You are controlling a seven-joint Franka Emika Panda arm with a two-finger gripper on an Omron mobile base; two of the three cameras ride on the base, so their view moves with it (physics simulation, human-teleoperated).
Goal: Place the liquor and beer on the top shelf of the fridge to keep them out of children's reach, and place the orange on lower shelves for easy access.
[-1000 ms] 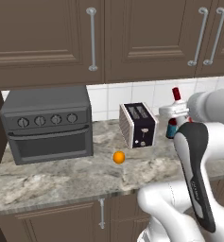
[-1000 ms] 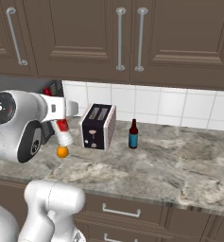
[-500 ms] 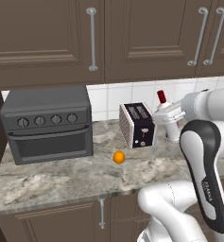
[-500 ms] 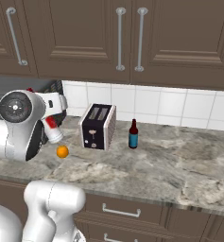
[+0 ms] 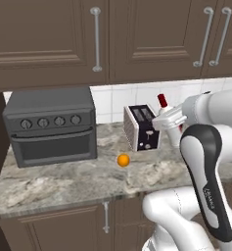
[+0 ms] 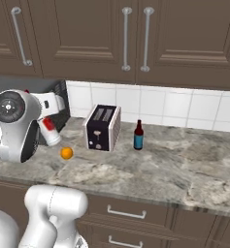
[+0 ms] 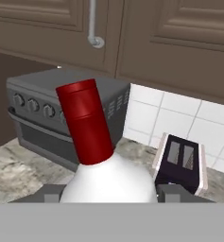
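Where writing might be looked for, none can be read: the liquor [image 7: 106,175] shows a plain red cap and white shoulder in the hand view, and the lettering on the arm's forearm in the left base view is too small to make out.

The fingers [image 7: 106,201] are closed on the liquor, set wide to either side of its white body, with the bottle tilted and its cap pointing up and away from them. In the left base view the liquor [image 5: 162,101] is lifted clear of the worktop [image 5: 63,181], its cap rising just above the toaster [image 5: 142,127], which sits right beside the fingers [image 5: 169,122]. The orange [image 5: 123,160] lies on the worktop below and in front of the fingers, apart from them, and the toaster oven [image 5: 51,126] stands well beyond it.

From the right base view the liquor [image 6: 49,131] hangs slanted beside the arm, the orange [image 6: 66,153] just below it. That view also gives the beer [image 6: 139,135], upright on the worktop past the far side of the toaster [image 6: 103,127], well apart from the fingers. The hand view adds the oven's knobs [image 7: 33,106] and the cabinet handle [image 7: 92,23] overhead.
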